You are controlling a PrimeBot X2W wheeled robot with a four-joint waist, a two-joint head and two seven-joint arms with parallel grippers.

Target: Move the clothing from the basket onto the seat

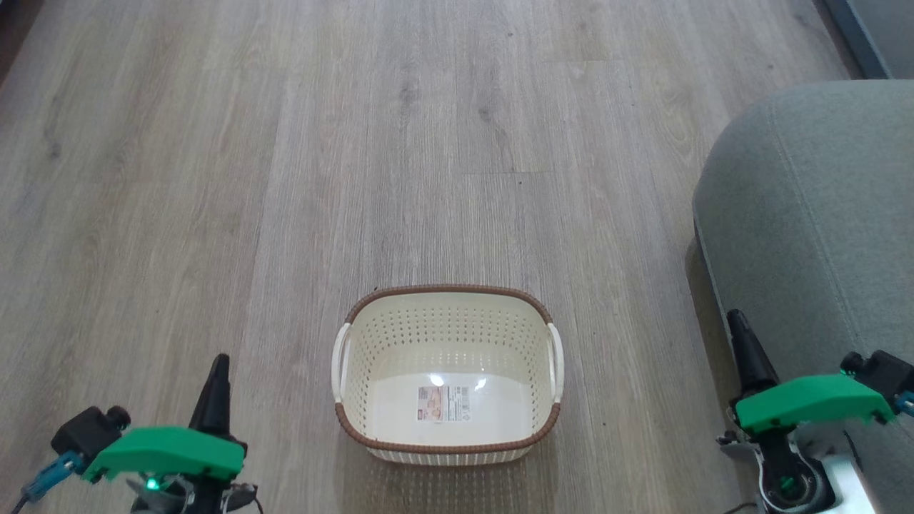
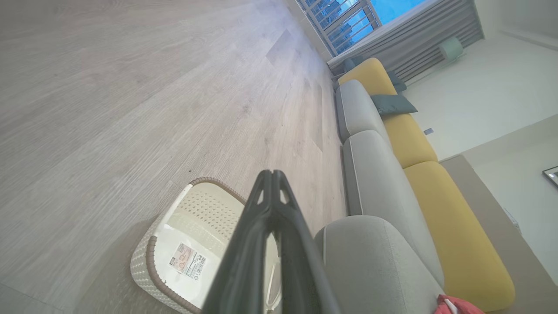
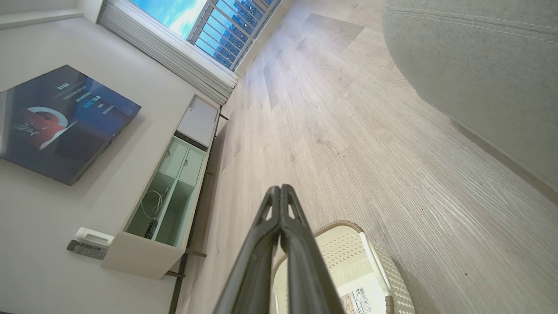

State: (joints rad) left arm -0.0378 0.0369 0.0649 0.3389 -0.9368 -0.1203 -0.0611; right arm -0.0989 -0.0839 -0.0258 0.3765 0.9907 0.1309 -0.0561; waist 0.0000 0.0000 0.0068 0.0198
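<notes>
The cream basket (image 1: 448, 307) with its brown rim stands on the floor in front of me, holding nothing but the paper label (image 1: 443, 403) on its floor. The grey-green seat (image 1: 814, 207) fills the right side. A bit of red clothing (image 2: 455, 305) lies on the seat (image 2: 375, 257) at the bottom right of the left wrist view. My left gripper (image 1: 218, 364) is low at the left of the basket, shut and holding nothing (image 2: 272, 173). My right gripper (image 1: 735, 321) is by the seat's front edge, also shut with nothing in it (image 3: 280, 188).
Bare wooden floor (image 1: 357, 143) stretches ahead and to the left. In the left wrist view a long sofa with yellow back cushions (image 2: 453, 235) runs toward a window. A low TV cabinet (image 3: 170, 196) and a wall screen (image 3: 61, 122) stand opposite.
</notes>
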